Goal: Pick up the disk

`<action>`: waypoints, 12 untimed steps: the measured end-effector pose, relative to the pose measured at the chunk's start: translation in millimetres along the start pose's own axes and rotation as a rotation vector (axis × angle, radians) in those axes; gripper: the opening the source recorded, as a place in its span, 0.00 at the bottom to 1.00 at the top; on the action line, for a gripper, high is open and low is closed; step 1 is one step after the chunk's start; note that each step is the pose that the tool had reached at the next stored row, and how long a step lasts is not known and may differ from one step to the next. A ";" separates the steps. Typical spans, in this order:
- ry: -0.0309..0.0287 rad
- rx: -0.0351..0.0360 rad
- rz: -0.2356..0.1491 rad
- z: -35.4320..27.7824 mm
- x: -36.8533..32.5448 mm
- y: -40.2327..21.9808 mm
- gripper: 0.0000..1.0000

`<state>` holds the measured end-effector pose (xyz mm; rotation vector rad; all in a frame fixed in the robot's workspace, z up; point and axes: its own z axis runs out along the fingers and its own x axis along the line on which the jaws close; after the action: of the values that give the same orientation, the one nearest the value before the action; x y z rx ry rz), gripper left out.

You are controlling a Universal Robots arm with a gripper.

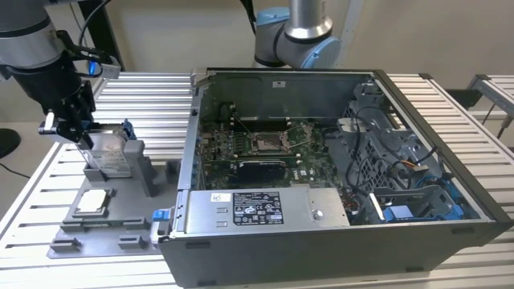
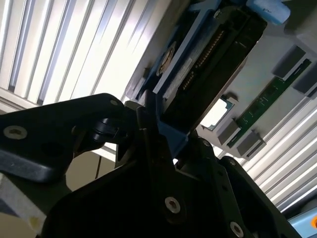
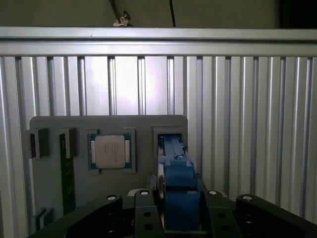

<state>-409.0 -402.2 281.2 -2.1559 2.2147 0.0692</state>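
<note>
At the exterior view's left, the tool (image 1: 79,133) is clamping its fingers on the upper edge of the disk (image 1: 108,153). The disk is standing on edge, slightly tilted, at the upright holder of a grey fixture plate (image 1: 105,238) that is lying on the ribbed metal surface (image 1: 144,96). In the first wrist view, the blue carrier frame (image 3: 181,198) is sitting between the two fingers, and a small square chip (image 3: 110,151) is resting in its own recess beside the disk's slot. In the second wrist view, the fingers (image 2: 148,124) are pressing against the blue frame. An open computer case (image 1: 321,241) is standing just beside the fixture plate, toward the exterior view's right.
</note>
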 end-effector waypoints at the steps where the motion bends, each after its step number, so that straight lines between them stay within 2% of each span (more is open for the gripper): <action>1: -0.0009 0.0014 0.000 2.4 0.1 -0.1 0.00; 3: -0.0007 0.0008 0.000 4.9 0.3 -0.1 0.00; 8: -0.0003 0.0010 0.000 5.1 0.3 0.0 0.00; 10: -0.0002 0.0011 0.000 5.0 0.3 0.0 0.00; 12: -0.0006 0.0030 0.000 2.2 0.1 -0.2 0.00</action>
<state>-408.8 -402.2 278.9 -2.1543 2.2127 0.0665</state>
